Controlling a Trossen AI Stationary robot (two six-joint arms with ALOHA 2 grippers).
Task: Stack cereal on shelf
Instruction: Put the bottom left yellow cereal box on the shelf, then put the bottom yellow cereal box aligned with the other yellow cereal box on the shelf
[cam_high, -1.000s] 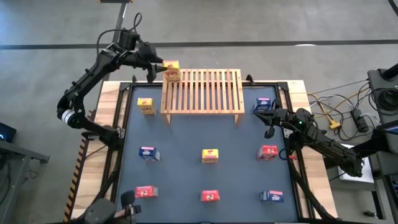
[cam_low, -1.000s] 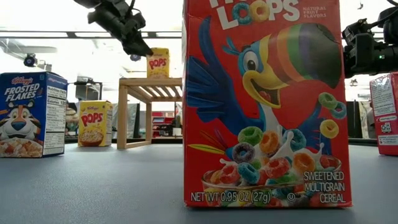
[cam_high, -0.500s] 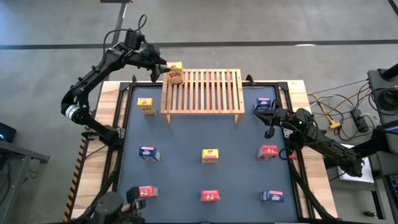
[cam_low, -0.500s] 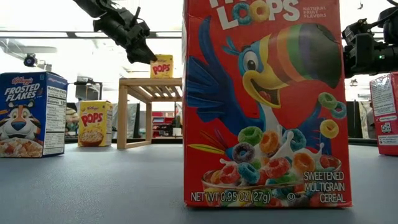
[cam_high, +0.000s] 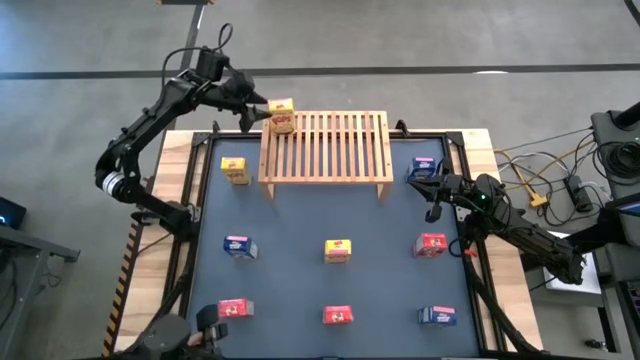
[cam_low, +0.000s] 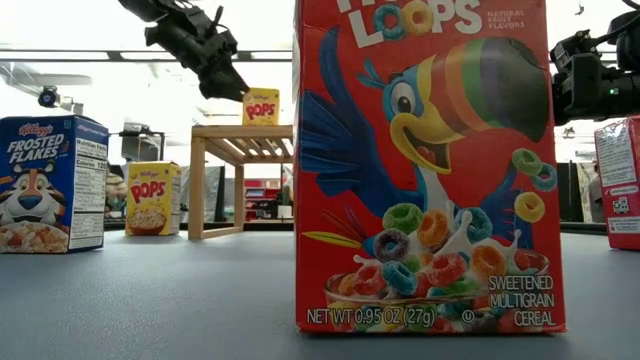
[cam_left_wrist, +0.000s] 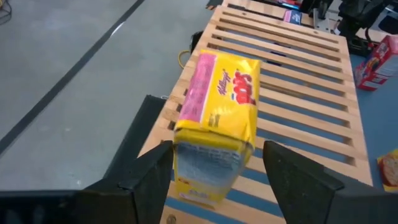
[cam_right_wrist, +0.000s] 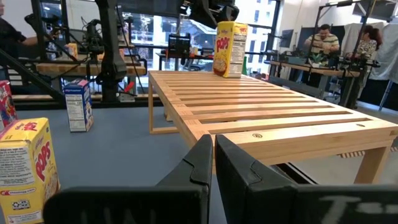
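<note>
The light wooden slatted rack (cam_high: 325, 147) stands at the table's far side. One yellow cereal box (cam_high: 281, 115) stands upright on its far left corner (cam_low: 260, 106). My left gripper (cam_high: 255, 108) is open just left of that box; in its wrist view the fingers (cam_left_wrist: 152, 171) flank the box's top end (cam_left_wrist: 208, 158) with narrow gaps. My right gripper (cam_right_wrist: 212, 155) is shut and waits over the table's right side, beside a blue box (cam_high: 423, 168).
On the tabletop stand a yellow box (cam_high: 235, 170), two blue boxes (cam_high: 240, 247), a yellow box (cam_high: 338, 250), three red boxes (cam_high: 431, 244) (cam_high: 235, 308) (cam_high: 338, 316) and a blue box (cam_high: 437, 316). Most of the rack's slats are bare. People sit in the room beyond (cam_right_wrist: 323, 37).
My left gripper carried the yellow box a little toward the table's right and down. The box now stands on the rack's far left corner. After that the gripper drew back slightly up and to the left, while the box stayed put.
</note>
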